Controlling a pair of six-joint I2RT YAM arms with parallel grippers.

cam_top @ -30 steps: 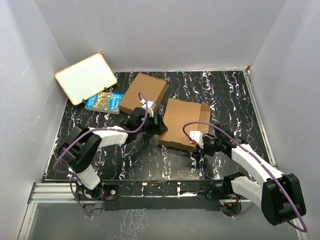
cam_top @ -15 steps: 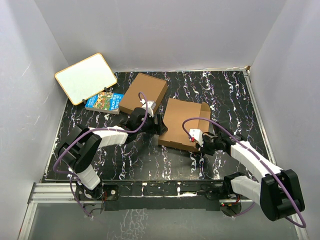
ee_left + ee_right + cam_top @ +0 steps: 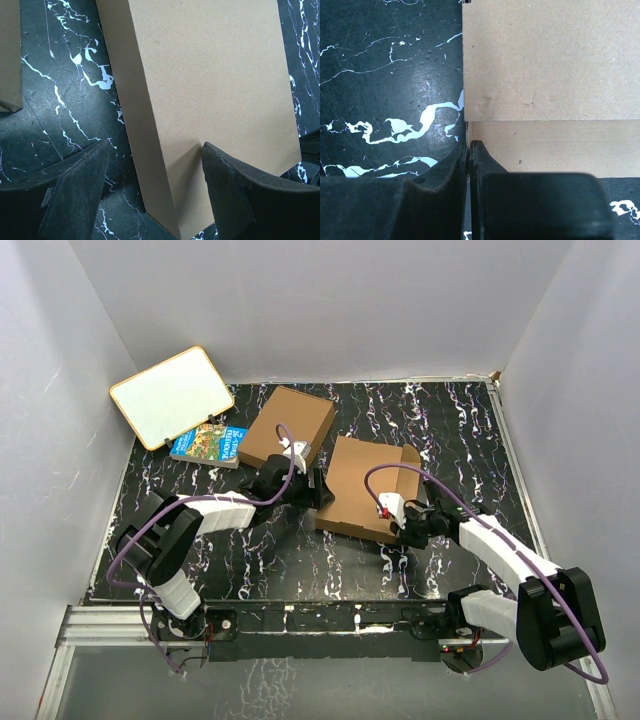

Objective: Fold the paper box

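The paper box [image 3: 370,485] is a flat brown cardboard mailer lying mid-table, with a notch at its far right corner. My left gripper [image 3: 318,490] is open at the box's left side. In the left wrist view [image 3: 155,147] its jaws straddle a near corner of the box [image 3: 215,90], one finger [image 3: 230,195] over the top face and the other [image 3: 75,190] over the table. My right gripper [image 3: 405,532] is shut at the box's near edge. In the right wrist view [image 3: 470,142] its tips meet at the end of the box's side wall [image 3: 545,145]. I cannot tell whether cardboard is pinched.
A plain brown flat box [image 3: 288,427] lies behind the left gripper, its corner showing in the left wrist view [image 3: 9,50]. A colourful book [image 3: 208,443] and a tilted whiteboard [image 3: 172,396] sit at the far left. White walls enclose the black marbled table [image 3: 300,560].
My right gripper is still at the box's near edge. The left arm and the box have not moved.
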